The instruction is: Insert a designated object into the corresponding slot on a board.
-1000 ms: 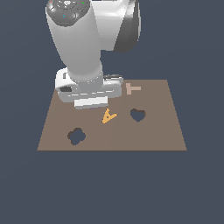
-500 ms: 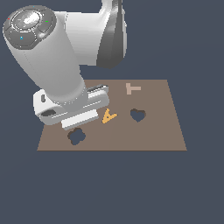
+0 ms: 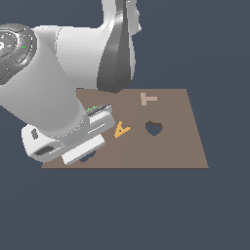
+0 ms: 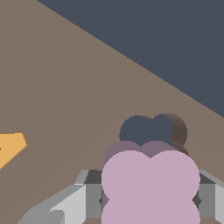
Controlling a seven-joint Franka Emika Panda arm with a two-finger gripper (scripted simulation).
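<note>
The flat brown rectangular board (image 3: 185, 146) carries two seated pieces — an orange A-shaped piece (image 3: 120, 130) and a pale pinkish T-shaped piece (image 3: 148, 98) — well apart.

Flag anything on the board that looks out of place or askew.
Nothing looks damaged or spilled. The orange A-shaped piece lies flat in its own slot on the board, near the heart-shaped hole. The lilac piece sits between the gripper fingers, just short of the clover-shaped slot, not yet seated.
</note>
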